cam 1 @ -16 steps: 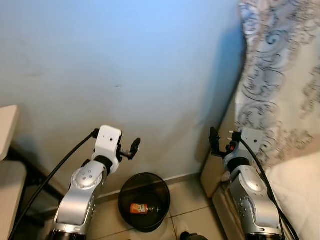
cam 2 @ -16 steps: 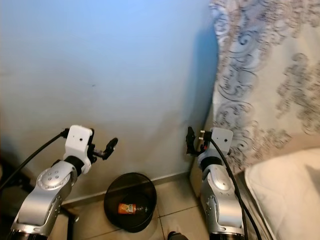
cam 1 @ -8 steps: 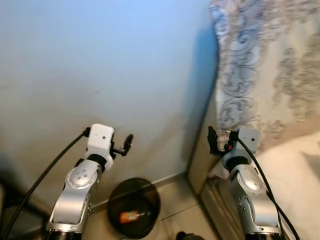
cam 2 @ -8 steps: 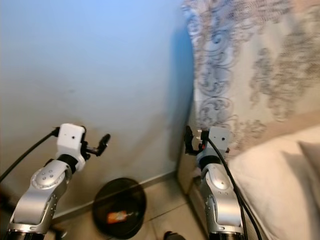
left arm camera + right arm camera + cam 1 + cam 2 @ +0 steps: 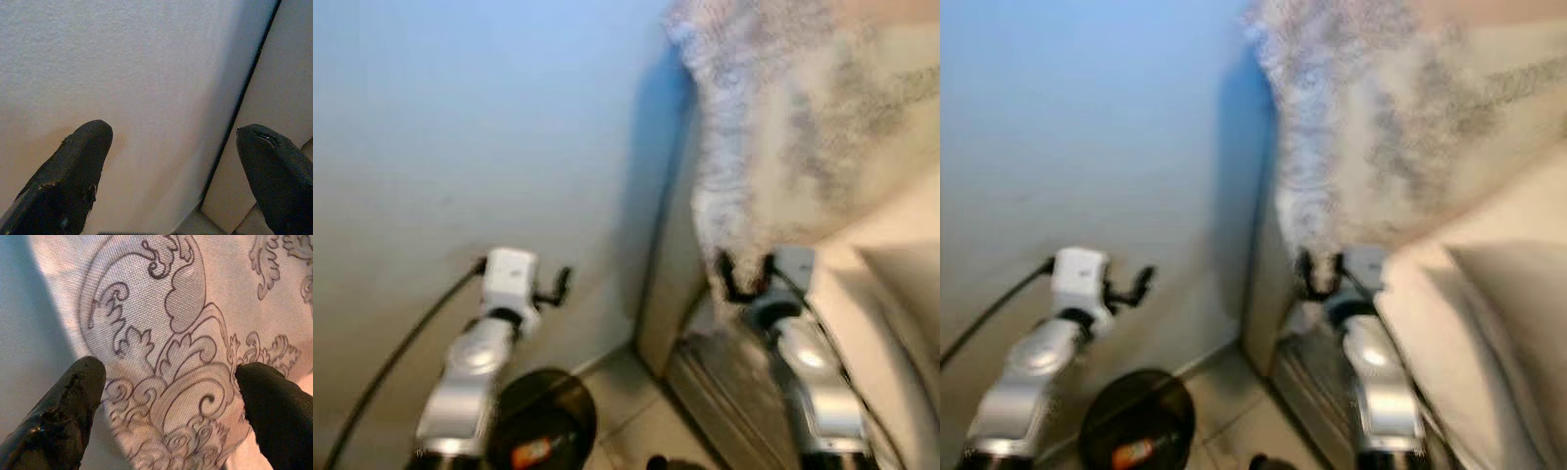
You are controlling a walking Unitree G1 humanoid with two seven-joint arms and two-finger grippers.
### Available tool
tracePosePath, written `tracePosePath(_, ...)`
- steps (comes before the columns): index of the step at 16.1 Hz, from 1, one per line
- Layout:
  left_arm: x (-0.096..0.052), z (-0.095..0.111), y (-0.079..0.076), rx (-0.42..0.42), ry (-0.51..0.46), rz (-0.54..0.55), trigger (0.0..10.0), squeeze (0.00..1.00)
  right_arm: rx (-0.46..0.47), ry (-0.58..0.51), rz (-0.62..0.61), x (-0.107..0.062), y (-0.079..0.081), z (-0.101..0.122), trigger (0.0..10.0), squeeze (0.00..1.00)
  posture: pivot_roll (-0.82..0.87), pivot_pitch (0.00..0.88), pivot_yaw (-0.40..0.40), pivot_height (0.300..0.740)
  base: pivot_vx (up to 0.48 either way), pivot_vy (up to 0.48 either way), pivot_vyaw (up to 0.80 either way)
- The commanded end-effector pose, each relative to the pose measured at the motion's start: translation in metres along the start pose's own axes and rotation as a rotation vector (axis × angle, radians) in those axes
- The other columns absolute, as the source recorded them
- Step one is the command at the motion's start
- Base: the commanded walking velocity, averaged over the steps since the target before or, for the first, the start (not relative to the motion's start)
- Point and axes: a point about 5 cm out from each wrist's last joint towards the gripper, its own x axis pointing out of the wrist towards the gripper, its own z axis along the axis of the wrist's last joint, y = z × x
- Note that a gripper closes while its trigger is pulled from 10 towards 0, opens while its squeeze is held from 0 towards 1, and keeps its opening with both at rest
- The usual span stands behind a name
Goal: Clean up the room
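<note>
A round black bin [image 5: 546, 419] stands on the tiled floor against the wall, with an orange wrapper [image 5: 530, 452] lying inside it. My left gripper [image 5: 558, 286] is raised above the bin, open and empty, facing the pale wall [image 5: 122, 73]. My right gripper [image 5: 736, 279] is raised at the same height, open and empty, close to the patterned fabric [image 5: 186, 333] with grey scrolls. The head views are blurred.
A pale blue wall [image 5: 460, 127] lies straight ahead. The patterned fabric [image 5: 783, 127] hangs at the upper right over a cream bed [image 5: 891, 294]. A narrow strip of beige floor tiles [image 5: 636, 431] runs between bin and bed frame.
The camera has swung to the right: the bin has slid toward the picture's lower left and more of the bed shows. Both arms stay raised, grippers open.
</note>
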Motion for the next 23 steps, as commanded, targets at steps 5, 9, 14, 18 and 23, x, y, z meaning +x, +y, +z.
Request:
tracePosePath(5,0.006,0.008,0.002,-0.011,-0.027,-0.01,10.0,0.0,0.009,0.009,-0.018,0.001,-0.002,-0.001,10.0,1.0,0.08,0.0,0.014,0.74,0.0,0.0,-0.77)
tracePosePath(9,0.006,0.006,-0.002,0.01,-0.029,-0.026,10.0,0.0,0.032,0.019,-0.036,0.0,-0.004,-0.005,10.0,1.0,0.09,0.0,0.012,0.74,0.0,0.0,-0.77)
tracePosePath(14,0.008,0.014,0.001,0.012,-0.063,-0.023,10.0,0.0,0.029,-0.013,-0.036,0.003,-0.003,0.002,10.0,1.0,0.11,0.0,0.013,0.74,0.0,0.0,-0.77)
tracePosePath(18,0.008,0.015,0.005,0.005,-0.077,-0.013,10.0,0.0,0.018,-0.029,-0.015,0.004,0.002,0.005,10.0,1.0,0.1,0.0,0.016,0.74,0.0,0.0,-0.77)
tracePosePath(23,0.007,0.02,0.001,0.033,-0.096,-0.013,10.0,0.0,0.009,-0.023,-0.054,0.004,-0.005,0.005,10.0,0.76,0.1,0.0,0.002,0.74,0.0,-0.246,-0.7)
